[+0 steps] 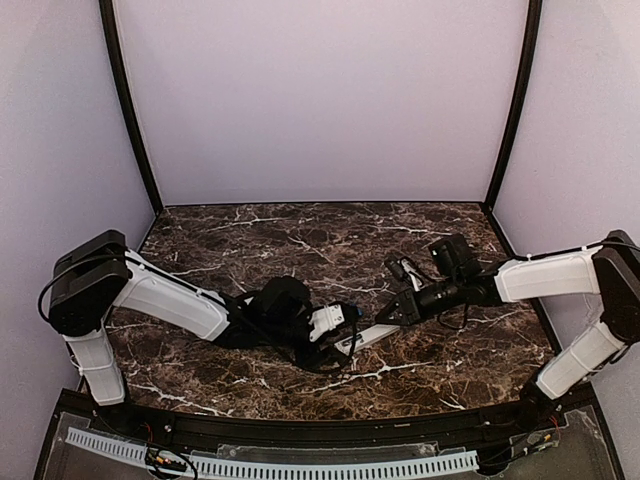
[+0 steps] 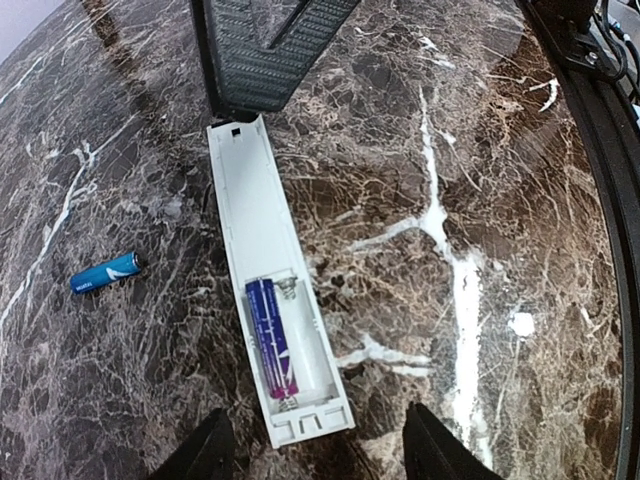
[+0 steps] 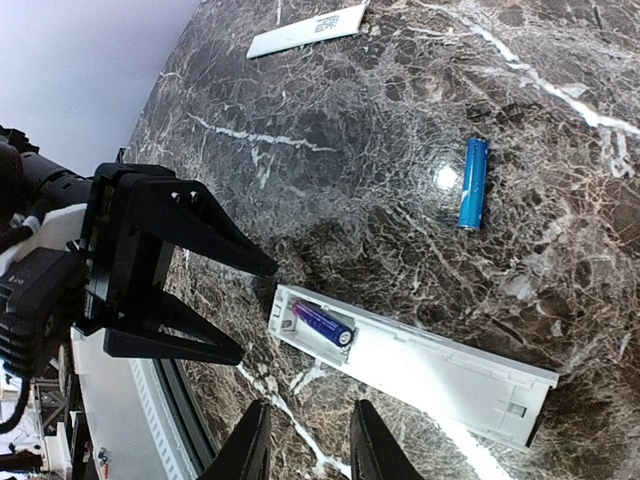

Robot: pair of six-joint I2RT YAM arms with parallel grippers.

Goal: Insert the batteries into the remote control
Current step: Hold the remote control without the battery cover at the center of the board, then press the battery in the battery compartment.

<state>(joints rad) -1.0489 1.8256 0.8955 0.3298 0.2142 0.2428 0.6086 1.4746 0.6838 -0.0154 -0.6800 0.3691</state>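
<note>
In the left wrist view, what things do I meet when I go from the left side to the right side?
Loose blue battery → remote control, its compartment open → black table edge.

My bench (image 2: pixel 500 130) is dark brown marble veined with white. On it the remote control (image 2: pixel 250 220) lies flat, running from top centre to bottom centre of my left wrist view. A loose blue battery (image 2: pixel 104 273) lies at left, apart from it. A flat white cover (image 3: pixel 308 31) lies at the top of my right wrist view.
</note>
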